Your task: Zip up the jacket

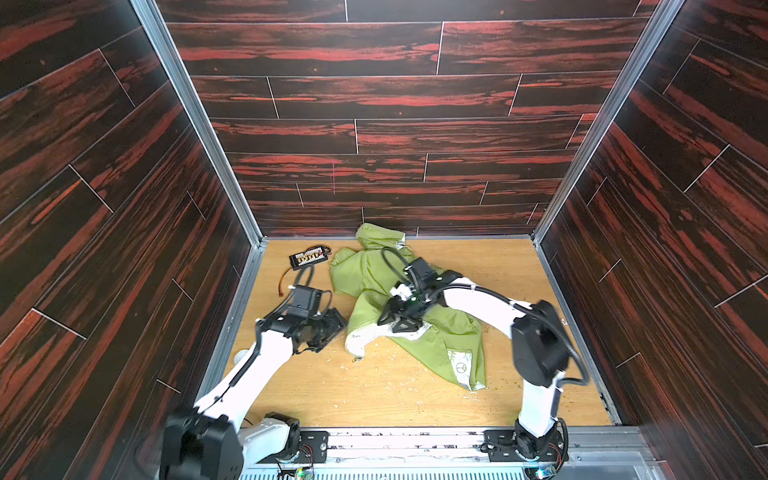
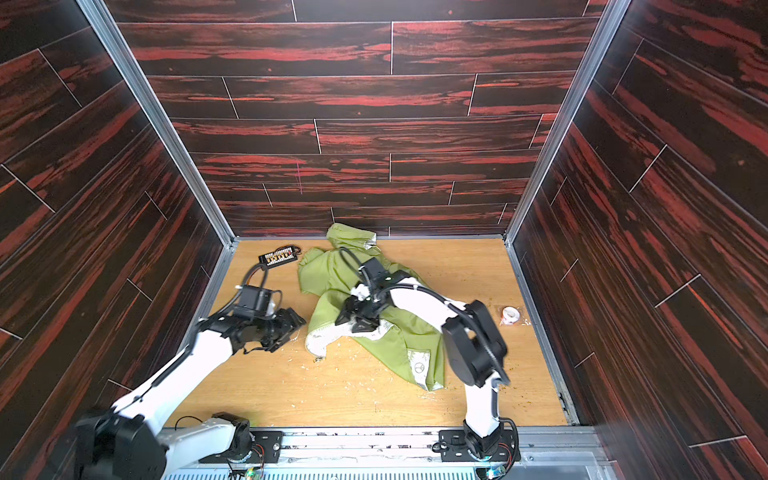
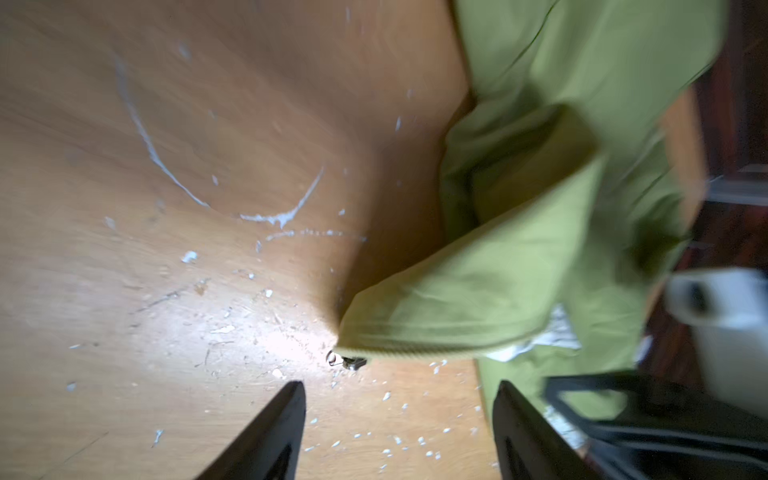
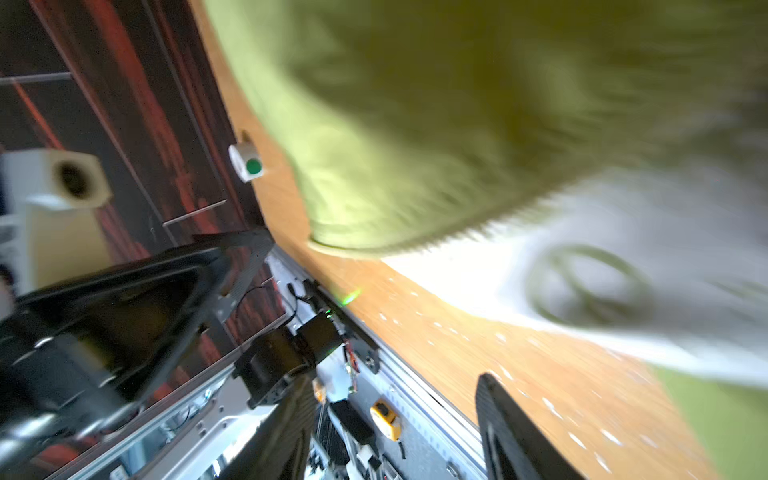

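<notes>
The olive-green jacket (image 1: 374,282) (image 2: 332,274) lies crumpled in the middle of the wooden table, with white lining turned out along its near edge. In the left wrist view a metal zipper pull (image 3: 347,360) sticks out at the corner of the jacket (image 3: 519,270), just ahead of my left gripper (image 3: 401,386). That gripper (image 1: 338,326) (image 2: 297,322) is open and empty, hovering left of the jacket. My right gripper (image 1: 397,324) (image 2: 357,320) sits over the jacket's white lining. It is open, with nothing between its fingers (image 4: 395,380), and the blurred jacket (image 4: 457,124) lies beyond.
A black circuit board with wires (image 1: 309,257) (image 2: 278,256) lies at the back left of the table. A white tape roll in a clear bag (image 2: 510,314) sits near the right wall. White flecks litter the wood. Dark panelled walls close in three sides.
</notes>
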Controlling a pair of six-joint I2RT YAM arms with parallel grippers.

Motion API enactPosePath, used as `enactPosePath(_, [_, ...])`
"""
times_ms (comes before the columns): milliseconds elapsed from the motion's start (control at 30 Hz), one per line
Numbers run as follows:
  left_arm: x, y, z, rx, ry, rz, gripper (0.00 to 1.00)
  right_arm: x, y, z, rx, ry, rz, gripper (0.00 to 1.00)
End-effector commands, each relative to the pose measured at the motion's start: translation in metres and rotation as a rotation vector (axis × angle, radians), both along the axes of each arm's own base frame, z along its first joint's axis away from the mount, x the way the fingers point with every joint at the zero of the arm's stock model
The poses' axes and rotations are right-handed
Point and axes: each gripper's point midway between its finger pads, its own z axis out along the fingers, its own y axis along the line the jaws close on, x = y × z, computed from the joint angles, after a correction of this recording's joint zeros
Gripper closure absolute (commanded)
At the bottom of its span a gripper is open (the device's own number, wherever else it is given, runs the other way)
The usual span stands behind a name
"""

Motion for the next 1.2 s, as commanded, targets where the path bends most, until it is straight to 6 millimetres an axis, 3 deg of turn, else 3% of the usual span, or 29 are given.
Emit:
enactPosePath(0, [0.007,-0.003,-0.006,0.059,0.003,-0.055,0.26,0.009,-0.052,0.034,-0.029,-0.140,-0.076,0.31])
enactPosePath(100, [0.015,0.002,-0.012,0.111,0.013,-0.064,0.25,0.008,-0.107,0.033,-0.082,-0.147,-0.187,0.30])
enactPosePath(233, [0.023,-0.002,-0.019,0.143,0.017,-0.122,0.25,-0.003,-0.180,0.014,-0.192,-0.121,-0.339,0.29])
enactPosePath(333, [0.031,-0.017,-0.025,0.122,-0.005,-0.193,0.24,-0.011,-0.216,-0.010,-0.269,-0.081,-0.408,0.28])
enactPosePath(433, [0.033,-0.039,-0.036,0.083,0.007,-0.265,0.24,-0.016,-0.229,-0.037,-0.290,-0.028,-0.447,0.28])
enactPosePath(533, [0.037,-0.058,-0.046,0.065,0.023,-0.323,0.25,-0.014,-0.230,-0.062,-0.297,0.017,-0.460,0.29])
enactPosePath(600, [0.040,-0.063,-0.054,0.063,0.045,-0.329,0.32,-0.011,-0.221,-0.071,-0.248,0.043,-0.458,0.32])
enactPosePath(667, [0.044,-0.061,-0.062,0.073,0.066,-0.310,0.57,-0.007,-0.211,-0.079,-0.196,0.076,-0.463,0.40])
enactPosePath(800, [0.060,-0.045,-0.063,0.103,0.085,-0.249,0.98,-0.002,-0.188,-0.083,-0.150,0.100,-0.434,0.58])
enactPosePath(1000, [0.103,-0.003,-0.033,0.131,0.032,-0.134,1.00,0.008,-0.135,-0.082,-0.064,0.136,-0.358,0.82])
enactPosePath(1167, [0.130,0.011,-0.018,0.179,0.055,-0.143,1.00,0.034,-0.108,-0.070,0.015,0.132,-0.357,0.90])
